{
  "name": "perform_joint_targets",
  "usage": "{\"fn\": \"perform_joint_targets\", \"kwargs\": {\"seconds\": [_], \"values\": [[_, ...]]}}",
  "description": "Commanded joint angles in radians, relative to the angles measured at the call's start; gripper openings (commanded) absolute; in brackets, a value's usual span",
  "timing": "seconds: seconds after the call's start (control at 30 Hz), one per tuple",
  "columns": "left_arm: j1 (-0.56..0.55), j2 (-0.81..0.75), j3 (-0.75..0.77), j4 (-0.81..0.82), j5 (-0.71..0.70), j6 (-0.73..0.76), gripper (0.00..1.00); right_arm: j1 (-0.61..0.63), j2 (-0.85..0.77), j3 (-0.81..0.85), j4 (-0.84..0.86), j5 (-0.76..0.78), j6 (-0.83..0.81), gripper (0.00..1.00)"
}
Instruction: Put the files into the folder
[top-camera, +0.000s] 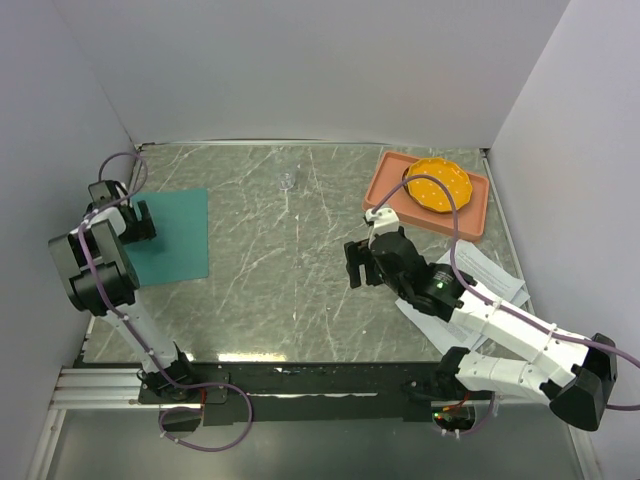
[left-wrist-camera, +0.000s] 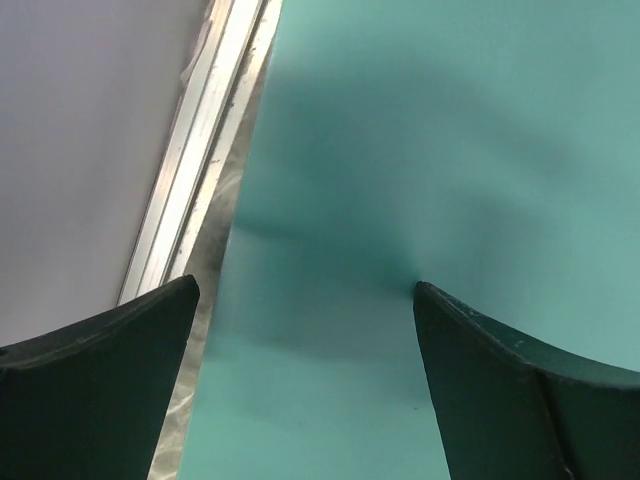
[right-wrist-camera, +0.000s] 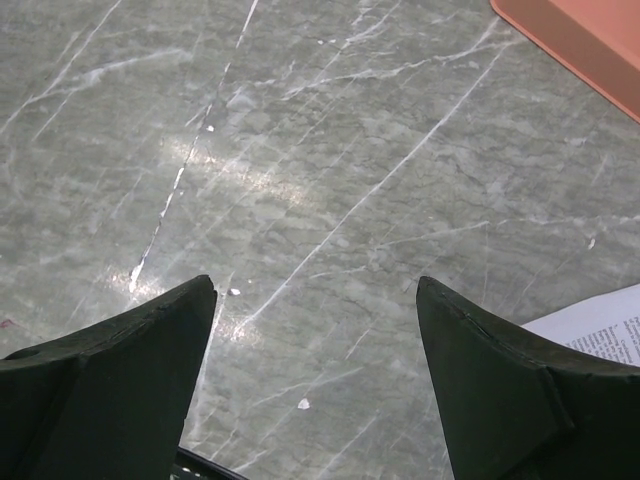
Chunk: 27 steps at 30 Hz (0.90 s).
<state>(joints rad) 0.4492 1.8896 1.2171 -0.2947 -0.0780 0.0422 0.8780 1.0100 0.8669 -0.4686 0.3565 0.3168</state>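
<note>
Right hand (right-wrist-camera: 315, 290), wide, empty, above bench (top-camera: 270, 270) near salmon tray (top-camera: 385, 188); files (top-camera: 492, 272) beside tray; left hand (left-wrist-camera: 305, 288), wide, above folder (left-wrist-camera: 450, 150), far from tray.

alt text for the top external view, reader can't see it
Over a grey marble table, the left gripper hovers open above a teal folder; the right gripper is open beside white printed sheets. A pink tray holding an orange plate sits back right.

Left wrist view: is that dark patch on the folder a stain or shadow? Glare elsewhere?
Left wrist: soft-edged shadow on the folder, likely cast by the left tool; right wrist: mild glare streak on the table; top external: bright reflection along its near edge.
</note>
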Motion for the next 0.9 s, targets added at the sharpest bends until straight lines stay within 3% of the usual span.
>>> {"fn": "perform_joint_targets", "kwargs": {"seconds": [0.0,0.2,0.3,0.73,0.87], "values": [[-0.046,-0.027,-0.080,0.038,0.001,0.044,0.96,0.019,-0.024,0.076,-0.014,0.035,0.010,0.87],[-0.206,-0.133,-0.249,0.038,0.011,0.091,0.96,0.030,-0.021,0.100,-0.060,0.048,0.036,0.85],[-0.215,-0.219,-0.352,0.104,-0.011,0.094,0.96,0.033,-0.034,0.083,-0.071,0.044,0.059,0.85],[-0.418,-0.518,-0.459,-0.224,0.164,0.243,0.99,0.035,-0.045,0.032,-0.173,0.058,0.149,0.83],[-0.455,-0.570,-0.400,-0.368,0.338,0.297,0.96,0.035,0.008,0.040,-0.214,0.062,0.217,0.83]]}}
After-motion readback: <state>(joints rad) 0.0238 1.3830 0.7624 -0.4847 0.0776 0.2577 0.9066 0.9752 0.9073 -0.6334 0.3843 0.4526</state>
